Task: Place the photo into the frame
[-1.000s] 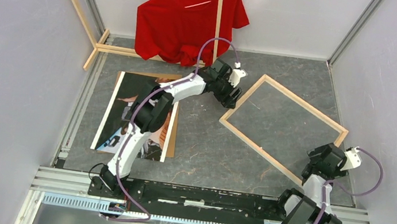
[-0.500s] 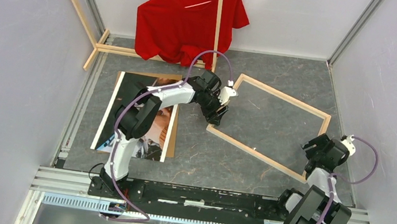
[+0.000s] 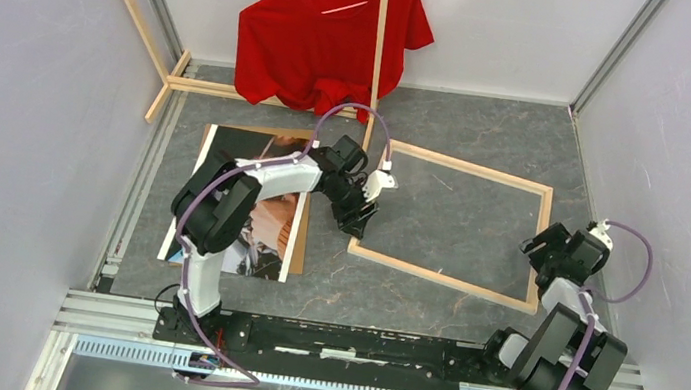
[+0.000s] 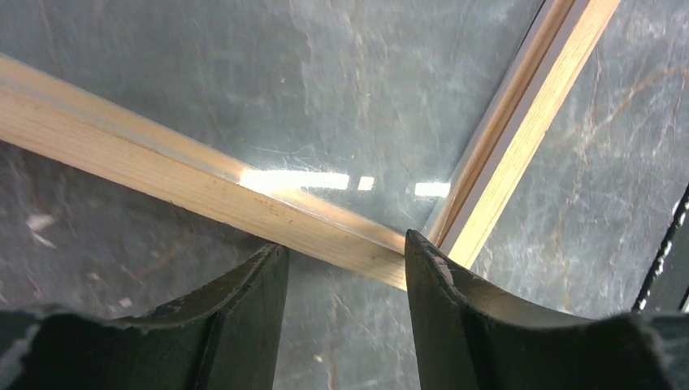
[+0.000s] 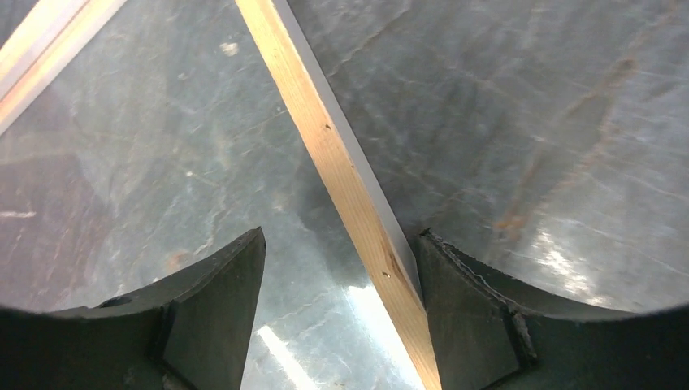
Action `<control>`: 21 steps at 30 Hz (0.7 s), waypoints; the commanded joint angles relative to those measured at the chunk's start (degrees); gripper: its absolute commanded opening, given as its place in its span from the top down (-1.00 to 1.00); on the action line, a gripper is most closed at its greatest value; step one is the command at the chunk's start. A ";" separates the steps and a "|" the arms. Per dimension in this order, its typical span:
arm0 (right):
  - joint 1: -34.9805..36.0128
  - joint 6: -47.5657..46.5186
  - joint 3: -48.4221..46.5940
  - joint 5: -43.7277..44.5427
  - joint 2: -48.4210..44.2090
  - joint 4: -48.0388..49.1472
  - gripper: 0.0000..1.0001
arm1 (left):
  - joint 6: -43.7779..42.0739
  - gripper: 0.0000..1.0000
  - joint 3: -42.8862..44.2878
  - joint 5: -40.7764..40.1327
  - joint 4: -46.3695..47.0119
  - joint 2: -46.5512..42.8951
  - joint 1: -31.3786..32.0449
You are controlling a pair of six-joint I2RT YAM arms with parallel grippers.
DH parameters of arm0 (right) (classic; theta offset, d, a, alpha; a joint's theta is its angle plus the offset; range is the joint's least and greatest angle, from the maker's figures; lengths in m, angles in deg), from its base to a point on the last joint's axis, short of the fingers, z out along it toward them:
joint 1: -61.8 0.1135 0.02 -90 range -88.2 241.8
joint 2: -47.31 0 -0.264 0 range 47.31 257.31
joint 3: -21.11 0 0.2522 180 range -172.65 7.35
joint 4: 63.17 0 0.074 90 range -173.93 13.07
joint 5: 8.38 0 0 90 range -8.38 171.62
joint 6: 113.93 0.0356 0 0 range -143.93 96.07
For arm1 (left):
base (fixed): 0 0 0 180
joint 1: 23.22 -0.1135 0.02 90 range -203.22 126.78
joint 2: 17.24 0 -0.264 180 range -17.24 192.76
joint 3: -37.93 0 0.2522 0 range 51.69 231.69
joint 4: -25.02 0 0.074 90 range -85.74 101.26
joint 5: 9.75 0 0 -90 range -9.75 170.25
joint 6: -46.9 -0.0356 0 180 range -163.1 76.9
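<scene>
The frame (image 3: 471, 167) lies flat on the grey table, bare wood face up, right of centre. My left gripper (image 3: 358, 219) is open at its near left corner; in the left wrist view (image 4: 345, 260) the fingertips (image 4: 429, 268) rest against the wooden rail (image 4: 162, 171) by the corner. My right gripper (image 3: 537, 259) is open over the right rail; in the right wrist view (image 5: 341, 244) the rail (image 5: 325, 138) runs between the jaws, close to the right finger. The photo (image 3: 266, 230) lies face up at the left on a brown cardboard sheet (image 3: 298, 239), partly hidden by my left arm.
A red T-shirt (image 3: 333, 32) hangs on a pink hanger from a wooden rack pole (image 3: 378, 48) at the back. The rack's base bars (image 3: 204, 88) lie at the back left. White walls close in both sides. The metal mounting rail (image 3: 352, 342) runs along the near edge.
The frame has slid left toward the photo and turned nearly square to the table. Both grippers moved left with it, the left one pulling back toward the photo.
</scene>
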 commanded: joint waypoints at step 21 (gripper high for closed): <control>4.73 -1.56 -5.77 -4.04 6.28 -10.09 -0.51 | -12.71 -0.70 -5.86 0.27 -17.15 -6.59 -3.37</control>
